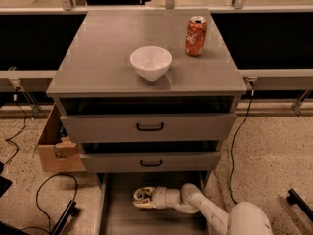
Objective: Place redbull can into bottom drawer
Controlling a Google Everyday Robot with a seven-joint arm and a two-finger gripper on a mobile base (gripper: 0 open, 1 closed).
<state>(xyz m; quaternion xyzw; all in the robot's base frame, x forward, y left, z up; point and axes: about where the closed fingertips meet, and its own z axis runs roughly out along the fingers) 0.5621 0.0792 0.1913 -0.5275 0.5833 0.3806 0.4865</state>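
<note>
The bottom drawer is pulled out at the foot of the grey cabinet and shows a flat grey floor. My gripper reaches in from the right and sits low over the drawer's back part, just under the middle drawer's front. Its fingers are opening around the redbull can. Only the can's round silver top shows between them, and its body is hidden by the gripper.
A white bowl and an orange-red soda can stand on the cabinet top. The top drawer and the middle drawer stand slightly ajar. A cardboard box and cables lie on the floor to the left.
</note>
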